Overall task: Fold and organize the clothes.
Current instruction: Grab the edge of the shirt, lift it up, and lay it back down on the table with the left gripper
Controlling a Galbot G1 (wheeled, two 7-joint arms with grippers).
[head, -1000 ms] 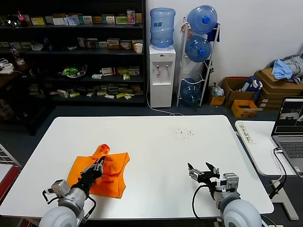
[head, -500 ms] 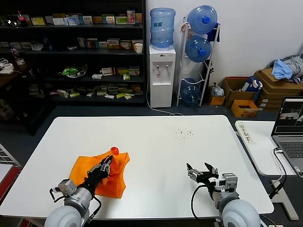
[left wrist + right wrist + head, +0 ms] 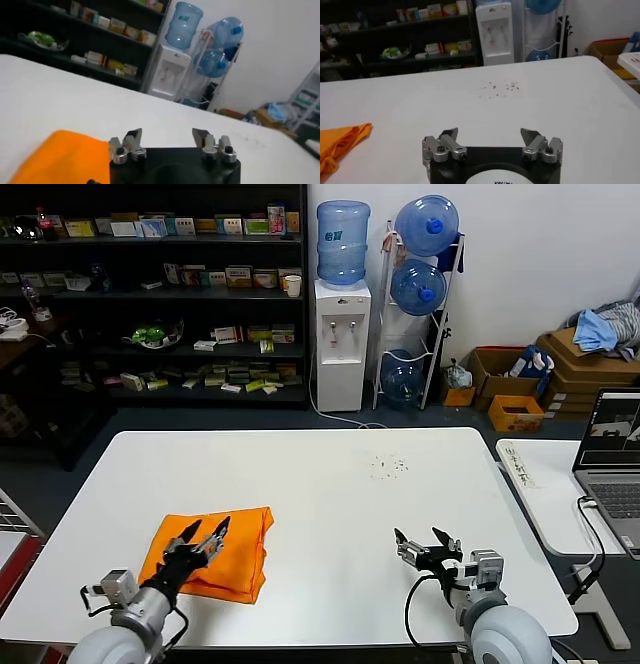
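The bright orange T-shirt (image 3: 232,554) lies folded flat on the white table (image 3: 330,494), near its front left. No lettering shows. My left gripper (image 3: 203,533) is open and empty, hovering over the shirt's back part. In the left wrist view the shirt (image 3: 60,155) shows beside the open left gripper (image 3: 167,136). My right gripper (image 3: 422,541) is open and empty near the table's front right edge, far from the shirt. In the right wrist view the right gripper (image 3: 490,135) is open, and a corner of the shirt (image 3: 340,142) shows at the side.
Dark specks (image 3: 387,466) lie on the far right part of the table. A second white table with a laptop (image 3: 610,454) stands to the right. Shelves (image 3: 160,294), a water dispenser (image 3: 342,334) and cardboard boxes with a blue-grey cloth pile (image 3: 600,329) stand behind.
My left gripper let go of the orange shirt and opened. The raised fold dropped and the shirt now lies flat. The right arm has not moved.
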